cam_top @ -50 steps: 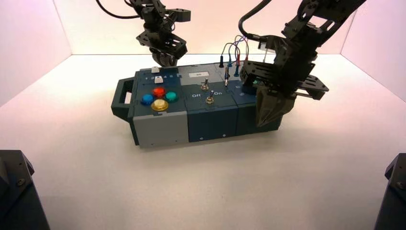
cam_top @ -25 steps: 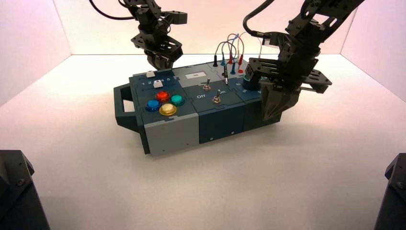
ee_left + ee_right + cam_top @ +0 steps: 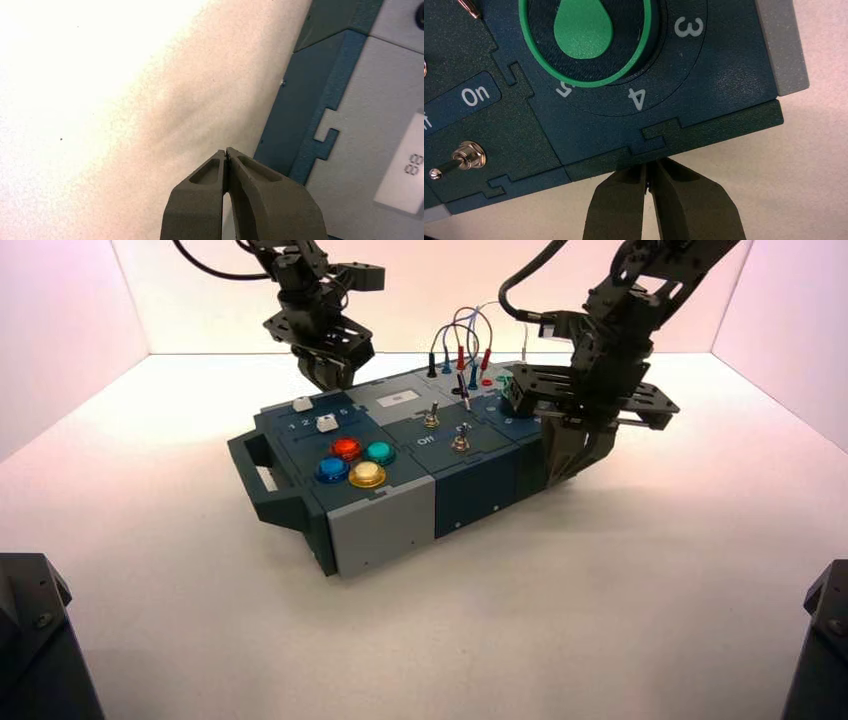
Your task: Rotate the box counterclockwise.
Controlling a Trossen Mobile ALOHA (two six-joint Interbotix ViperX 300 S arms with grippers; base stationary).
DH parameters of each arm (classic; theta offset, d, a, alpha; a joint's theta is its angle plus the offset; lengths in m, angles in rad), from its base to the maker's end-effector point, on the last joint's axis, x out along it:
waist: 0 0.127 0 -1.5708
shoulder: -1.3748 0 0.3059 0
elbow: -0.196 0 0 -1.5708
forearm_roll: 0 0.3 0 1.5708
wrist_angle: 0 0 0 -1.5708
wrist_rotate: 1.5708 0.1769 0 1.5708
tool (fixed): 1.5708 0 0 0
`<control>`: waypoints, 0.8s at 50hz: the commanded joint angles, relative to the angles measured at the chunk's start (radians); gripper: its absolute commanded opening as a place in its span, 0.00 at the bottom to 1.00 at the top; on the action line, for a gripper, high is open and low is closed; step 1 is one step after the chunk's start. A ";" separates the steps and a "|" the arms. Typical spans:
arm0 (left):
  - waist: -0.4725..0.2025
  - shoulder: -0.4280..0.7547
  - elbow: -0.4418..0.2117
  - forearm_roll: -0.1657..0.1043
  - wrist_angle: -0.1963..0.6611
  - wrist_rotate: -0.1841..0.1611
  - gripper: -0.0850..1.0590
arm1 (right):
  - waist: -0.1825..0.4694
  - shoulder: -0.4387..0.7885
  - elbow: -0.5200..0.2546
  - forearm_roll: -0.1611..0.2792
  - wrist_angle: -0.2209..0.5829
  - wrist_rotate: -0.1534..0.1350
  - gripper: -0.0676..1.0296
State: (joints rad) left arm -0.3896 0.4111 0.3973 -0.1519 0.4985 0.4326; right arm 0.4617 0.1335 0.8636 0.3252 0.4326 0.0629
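The long dark-teal and grey box (image 3: pixel 400 480) lies turned on the white floor, its left handle (image 3: pixel 262 478) toward me. On top are four coloured buttons (image 3: pixel 353 461), two toggle switches (image 3: pixel 445 430), plugged-in wires (image 3: pixel 460 345) and a green dial (image 3: pixel 586 35). My right gripper (image 3: pixel 565 465) is shut and empty, its tips pressed against the box's near side wall at the right end (image 3: pixel 649 167), below the dial. My left gripper (image 3: pixel 325 370) is shut and empty at the box's far edge near the left end, beside the teal and grey top (image 3: pixel 320 115).
White walls enclose the floor at the back and both sides. Two dark arm bases (image 3: pixel 35 640) sit at the near corners. A small white display panel (image 3: pixel 407 165) is set in the box's grey top. Open floor lies in front of the box.
The box has turned counterclockwise: its right end swung away from me and its left end toward me. My right gripper moved back with the right end; my left gripper shifted slightly left.
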 commanded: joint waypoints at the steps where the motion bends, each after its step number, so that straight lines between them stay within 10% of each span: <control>1: -0.040 -0.038 0.005 -0.006 0.014 -0.002 0.05 | -0.006 -0.026 -0.011 0.002 -0.011 0.002 0.04; 40: 0.037 -0.341 0.064 -0.003 0.055 -0.003 0.05 | -0.012 -0.443 0.051 -0.064 0.080 0.000 0.04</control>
State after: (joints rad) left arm -0.3574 0.1641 0.4571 -0.1549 0.5553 0.4295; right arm 0.4571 -0.2439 0.9189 0.2777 0.5139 0.0629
